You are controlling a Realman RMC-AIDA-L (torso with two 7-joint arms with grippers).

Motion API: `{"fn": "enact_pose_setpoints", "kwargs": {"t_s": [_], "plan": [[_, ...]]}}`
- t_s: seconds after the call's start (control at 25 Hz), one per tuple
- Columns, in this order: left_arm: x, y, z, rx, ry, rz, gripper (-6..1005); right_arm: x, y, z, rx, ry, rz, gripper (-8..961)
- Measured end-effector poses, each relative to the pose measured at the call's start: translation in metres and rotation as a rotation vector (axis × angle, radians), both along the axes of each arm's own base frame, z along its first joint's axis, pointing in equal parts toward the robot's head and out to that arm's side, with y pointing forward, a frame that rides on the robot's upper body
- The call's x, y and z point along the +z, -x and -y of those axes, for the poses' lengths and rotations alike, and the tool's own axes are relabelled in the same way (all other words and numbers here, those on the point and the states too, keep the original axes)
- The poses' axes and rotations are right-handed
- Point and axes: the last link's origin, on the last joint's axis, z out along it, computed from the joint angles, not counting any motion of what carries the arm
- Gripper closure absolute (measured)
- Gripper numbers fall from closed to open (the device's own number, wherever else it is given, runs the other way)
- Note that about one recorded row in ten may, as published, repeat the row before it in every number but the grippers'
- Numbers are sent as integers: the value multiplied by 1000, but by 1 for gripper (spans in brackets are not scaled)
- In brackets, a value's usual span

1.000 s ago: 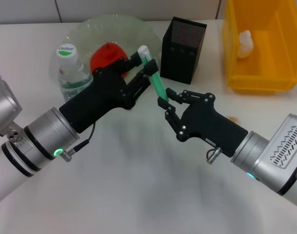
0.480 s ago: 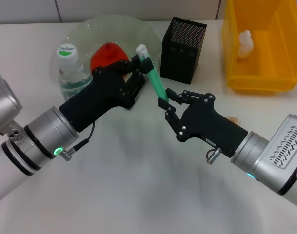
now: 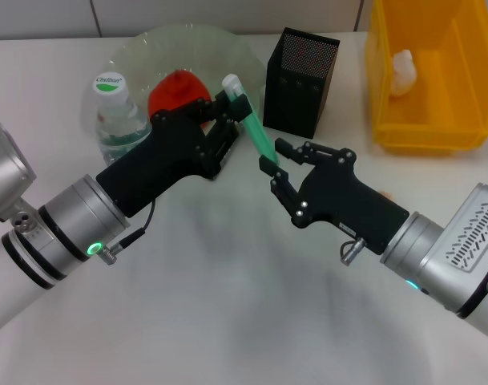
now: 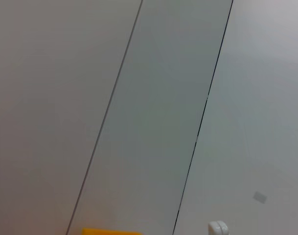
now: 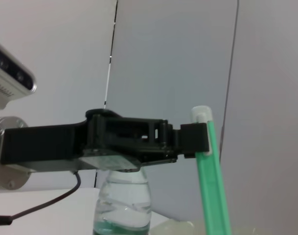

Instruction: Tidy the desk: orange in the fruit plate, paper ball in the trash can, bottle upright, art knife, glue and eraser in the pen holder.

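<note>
The left gripper (image 3: 237,107) has its jaws clamped on the upper end of a slim green plastic stick with a white cap (image 3: 252,122); the right gripper (image 3: 282,166) has its jaws spread around the lower end.

White desk (image 3: 227,321), matte and evenly lit, soft grey shadows across the middle. Behind its far edge, a pale wall (image 3: 51,16) split by thin dark seams. Same wall in both wrist views: broad flat grey-white panels (image 4: 158,107), narrow dark joints running slantwise between them, no glare, diffuse light throughout.
</note>
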Motion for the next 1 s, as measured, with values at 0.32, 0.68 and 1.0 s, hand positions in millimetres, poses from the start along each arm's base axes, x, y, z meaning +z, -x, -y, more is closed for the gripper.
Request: {"fn": "enact_pose_setpoints", "kwargs": {"t_s": [0.32,0.68,1.0], "plan": [[1,0,-1,9,-10,7,825,1,-1,1,0,-5,-2,570],[5,0,-6,26,-47,22,825,22,-14,15,-8,-65,-98,385],[5,-14,-16,-10,-48,31,824,43,-39,17,-110,-32,-188,347]]}}
